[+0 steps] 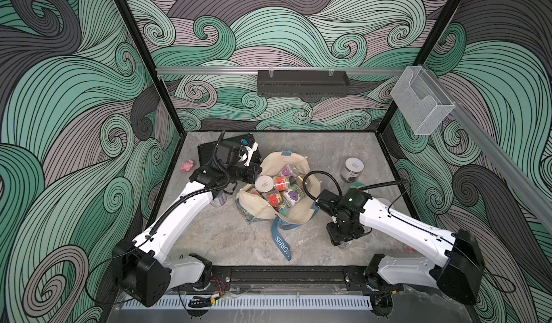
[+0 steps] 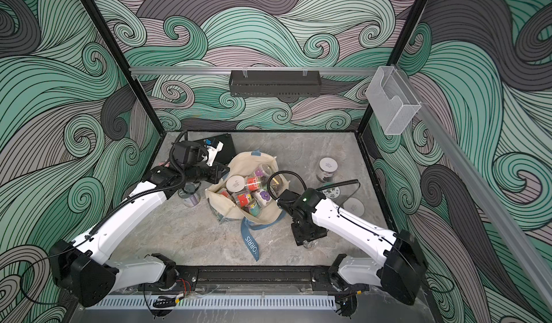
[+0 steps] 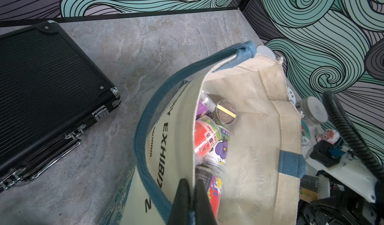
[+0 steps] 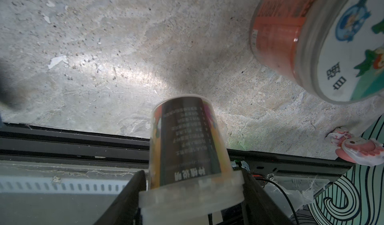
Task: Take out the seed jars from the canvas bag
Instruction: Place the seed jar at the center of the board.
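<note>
The cream canvas bag [image 1: 298, 214] [image 2: 239, 163] [image 3: 249, 130] lies mid-table with its mouth open. Several seed jars [image 1: 280, 184] [image 3: 207, 138] with colourful labels fill it. My left gripper [image 1: 258, 173] [image 2: 222, 170] [image 3: 192, 181] is shut on the bag's rim at its left side. My right gripper [image 1: 343, 242] [image 2: 309, 241] [image 4: 193, 182] points down near the table's front, right of the bag. It is shut on the clear lid of a small seed jar [image 4: 187, 134], whose base is close to the tabletop.
Larger jars stand on the table: one at back right [image 1: 352, 169], two by the right arm [image 2: 331, 191] [image 2: 354, 206], one under the left arm [image 2: 189, 194]. A black ribbed case [image 1: 209, 151] lies back left. Pink toys [image 1: 187, 166] [image 4: 357, 149] sit near the sides.
</note>
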You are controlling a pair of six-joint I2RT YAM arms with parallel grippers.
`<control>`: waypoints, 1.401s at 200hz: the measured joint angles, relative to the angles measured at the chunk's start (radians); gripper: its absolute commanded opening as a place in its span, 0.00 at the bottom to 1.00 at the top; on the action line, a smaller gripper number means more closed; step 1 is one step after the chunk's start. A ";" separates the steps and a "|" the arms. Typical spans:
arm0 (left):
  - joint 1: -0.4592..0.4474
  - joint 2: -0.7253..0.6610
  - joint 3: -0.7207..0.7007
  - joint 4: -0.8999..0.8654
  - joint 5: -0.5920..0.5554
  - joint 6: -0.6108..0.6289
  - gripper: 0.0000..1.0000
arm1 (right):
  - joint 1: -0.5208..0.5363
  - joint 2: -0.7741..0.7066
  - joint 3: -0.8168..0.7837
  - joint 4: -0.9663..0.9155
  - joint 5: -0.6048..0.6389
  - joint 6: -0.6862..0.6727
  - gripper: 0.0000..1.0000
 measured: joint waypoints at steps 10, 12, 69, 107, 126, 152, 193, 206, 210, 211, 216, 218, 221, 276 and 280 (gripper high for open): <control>0.000 0.000 0.000 0.000 0.001 0.000 0.00 | 0.000 0.010 -0.003 0.009 0.001 0.000 0.60; 0.000 0.000 0.000 0.000 0.001 0.000 0.00 | 0.000 0.012 -0.003 0.010 0.001 0.000 0.60; 0.000 0.000 0.000 0.000 0.002 0.000 0.00 | 0.000 0.051 -0.009 0.045 0.002 -0.007 0.64; 0.000 0.000 0.000 0.000 0.002 0.000 0.00 | 0.000 0.070 -0.009 0.063 0.002 -0.008 0.66; 0.000 0.000 0.000 0.000 0.003 0.000 0.00 | 0.000 0.074 -0.009 0.071 0.002 -0.010 0.66; 0.000 0.000 0.000 0.000 0.006 0.000 0.00 | 0.000 0.080 -0.009 0.082 0.001 -0.011 0.67; 0.000 0.000 0.000 0.000 0.006 0.000 0.00 | 0.000 0.090 -0.009 0.093 0.001 -0.015 0.68; 0.000 0.000 0.000 0.000 0.006 0.000 0.00 | 0.000 0.095 -0.009 0.093 0.001 -0.015 0.70; 0.000 0.000 0.000 0.000 0.006 0.000 0.00 | 0.000 0.096 -0.009 0.094 0.001 -0.016 0.70; 0.000 0.000 0.000 0.000 0.006 0.000 0.00 | 0.000 0.097 -0.009 0.094 0.001 -0.016 0.70; 0.000 0.000 0.000 0.000 0.006 -0.001 0.00 | 0.000 0.099 -0.009 0.095 0.001 -0.016 0.70; 0.000 0.000 0.000 0.000 0.006 -0.001 0.00 | 0.000 0.099 -0.009 0.095 0.001 -0.016 0.71; 0.000 0.000 0.000 0.000 0.007 -0.001 0.00 | 0.000 0.101 -0.009 0.096 0.001 -0.016 0.71; 0.000 0.000 0.000 0.000 0.009 -0.003 0.00 | 0.000 0.128 -0.006 0.105 0.001 -0.027 0.76; 0.000 0.000 0.000 0.000 0.009 -0.003 0.00 | 0.000 0.129 -0.005 0.106 0.002 -0.029 0.76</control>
